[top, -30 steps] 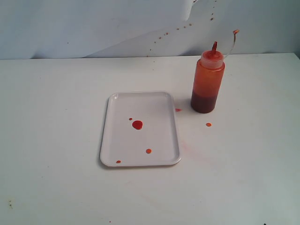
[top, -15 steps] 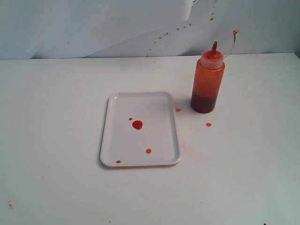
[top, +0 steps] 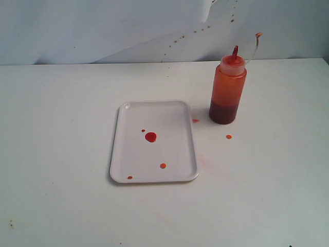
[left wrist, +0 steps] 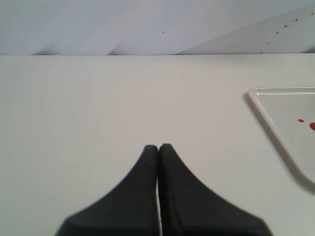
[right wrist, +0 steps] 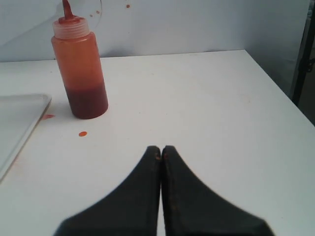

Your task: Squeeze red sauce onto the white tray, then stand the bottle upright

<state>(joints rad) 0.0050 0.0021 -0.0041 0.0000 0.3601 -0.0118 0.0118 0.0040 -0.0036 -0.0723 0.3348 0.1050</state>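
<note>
Noted bottle (top: 227,92) upright just beside tray (top: 175,139), red sauce (top: 150,137) dotted on it. Found left gripper (left wrist: 158,147) and right gripper (right wrist: 161,149) pinched closed, empty, well apart from bottle. Looks finished; failing that, must open right gripper wide for bottle's body.

White tabletop against a pale, creased backdrop.
The matte white tabletop (top: 56,154) fills most of the exterior view, evenly lit, with only soft shadows. Behind its far edge hangs a bluish-white backdrop (top: 77,31) with a diagonal fold, dotted with small reddish-brown specks (top: 181,37). In the right wrist view a dark upright post (right wrist: 306,54) stands past the tabletop's side edge.
</note>
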